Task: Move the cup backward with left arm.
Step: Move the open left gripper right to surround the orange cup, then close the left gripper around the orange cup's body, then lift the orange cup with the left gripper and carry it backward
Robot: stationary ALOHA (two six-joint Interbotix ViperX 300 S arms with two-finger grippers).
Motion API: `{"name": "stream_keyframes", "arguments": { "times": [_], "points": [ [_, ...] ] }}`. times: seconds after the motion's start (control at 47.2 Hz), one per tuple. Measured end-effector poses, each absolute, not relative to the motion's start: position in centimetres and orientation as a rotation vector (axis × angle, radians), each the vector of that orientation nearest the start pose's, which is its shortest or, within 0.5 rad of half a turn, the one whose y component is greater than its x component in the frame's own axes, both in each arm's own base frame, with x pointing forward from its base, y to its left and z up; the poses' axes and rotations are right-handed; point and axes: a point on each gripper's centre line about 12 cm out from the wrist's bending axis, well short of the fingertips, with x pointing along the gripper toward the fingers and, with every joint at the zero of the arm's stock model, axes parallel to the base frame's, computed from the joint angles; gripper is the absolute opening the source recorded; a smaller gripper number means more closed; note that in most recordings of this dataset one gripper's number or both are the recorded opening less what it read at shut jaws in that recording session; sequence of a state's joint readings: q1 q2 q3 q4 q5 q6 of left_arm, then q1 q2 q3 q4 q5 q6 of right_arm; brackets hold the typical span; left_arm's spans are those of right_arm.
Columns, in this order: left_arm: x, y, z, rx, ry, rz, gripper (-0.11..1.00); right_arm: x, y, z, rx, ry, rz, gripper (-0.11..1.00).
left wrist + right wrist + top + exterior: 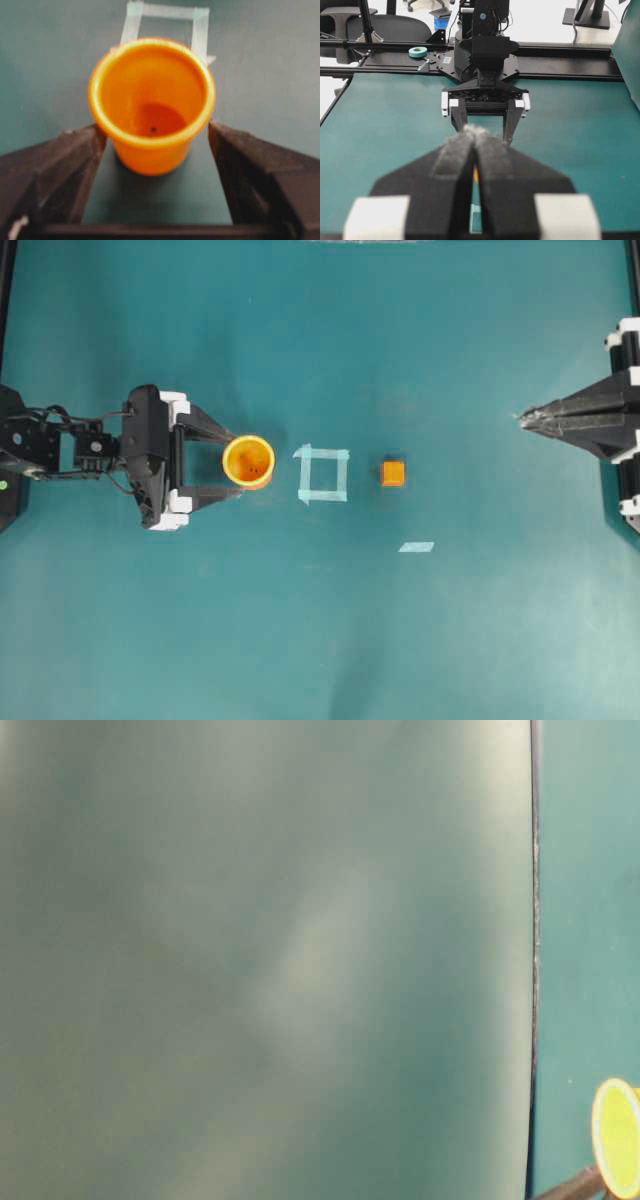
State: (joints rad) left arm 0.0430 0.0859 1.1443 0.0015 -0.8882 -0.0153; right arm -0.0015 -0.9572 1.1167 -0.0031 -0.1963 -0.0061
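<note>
Overhead exterior footage shows the cup [248, 461] standing upright on the teal table [320, 640], left of centre, a small round yellow-orange vessel with a bright rim and a darker orange floor. It sits between the tips of the left gripper [233, 463], whose two tapered black fingers [205, 425] are spread wide, one above the cup and one below it in this view; whether they touch the wall cannot be told here. Just right of the cup lies a square outline of pale tape [323, 474], then a small orange cube [393, 474] further right, and a loose strip of tape [416, 547] below and right of the cube. The right gripper [522, 419] sits at the far right edge, well apart from everything, its fingers pressed together to a point. From the left wrist camera the cup [152, 102] fills the middle of the frame: a glossy flared rim, walls tapering to a narrower base, a tiny dark speck on the deep-orange bottom. Both fingers [60, 165] flank its lower body, close to the wall, with table showing between them behind the cup, and the tape square [165, 22] lies just beyond. The table-level camera is mostly a blurred grey-green haze, with only a yellow sliver of the cup [617, 1137] at the lower right corner.
</note>
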Motion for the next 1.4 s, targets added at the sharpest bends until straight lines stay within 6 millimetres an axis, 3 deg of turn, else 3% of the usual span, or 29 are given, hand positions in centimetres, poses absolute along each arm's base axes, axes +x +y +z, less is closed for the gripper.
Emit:
{"name": "stream_keyframes", "arguments": {
  "times": [0.635, 0.89, 1.207, 1.398],
  "points": [
    [32.0, 1.3, 9.4, -0.016, 0.317, 0.042, 0.79, 20.3, 0.0, 30.6, -0.009, -0.038, -0.001, 0.00],
    [32.4, 1.4, 9.3, -0.010, 0.319, 0.041, 0.64, 20.3, 0.0, 30.6, -0.009, -0.040, -0.001, 0.00],
    [32.5, 1.5, 9.3, 0.003, 0.318, 0.041, 0.64, 20.3, 0.0, 30.6, -0.009, -0.038, -0.001, 0.00],
    [32.6, 2.7, 9.7, -0.001, 0.284, 0.078, 0.64, 20.3, 0.0, 30.6, -0.003, -0.038, -0.001, 0.00]
  ]
}}
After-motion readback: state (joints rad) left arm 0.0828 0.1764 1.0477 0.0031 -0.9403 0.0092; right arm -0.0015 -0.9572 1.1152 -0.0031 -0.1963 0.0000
